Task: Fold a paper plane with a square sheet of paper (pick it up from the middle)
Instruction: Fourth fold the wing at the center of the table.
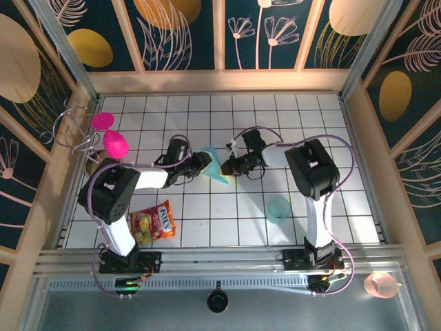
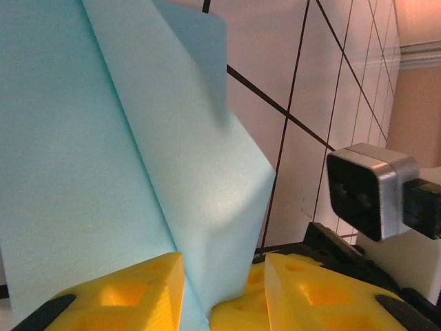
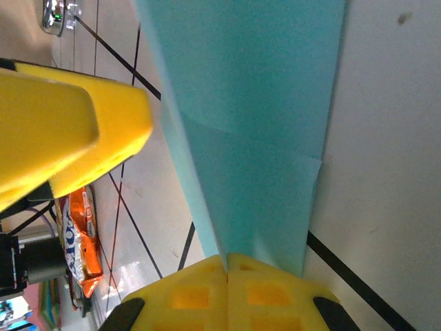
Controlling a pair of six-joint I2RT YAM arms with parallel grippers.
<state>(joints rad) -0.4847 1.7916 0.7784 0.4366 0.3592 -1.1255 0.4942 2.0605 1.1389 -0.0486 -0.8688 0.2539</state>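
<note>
Robot lab test cell, not a home or shop. Table [image 1: 227, 227] has white tiles w/ a black grid, boxed in on 3 sides by printed panels [image 1: 182, 34] w/ leaf & flower art, like a stage backdrop. Metal rail [image 1: 220, 261] runs along the near edge. Left arm [image 1: 114, 196] & right arm [image 1: 313, 172] are bolted there, w/ a loose cable [image 1: 352, 162] looping round. Props lie about: snack bag [image 1: 154, 222], teal cup [image 1: 278, 209], wire stand [image 1: 76, 134] w/ pink bits. Camera [image 2: 363, 192] sits on a wrist.
</note>
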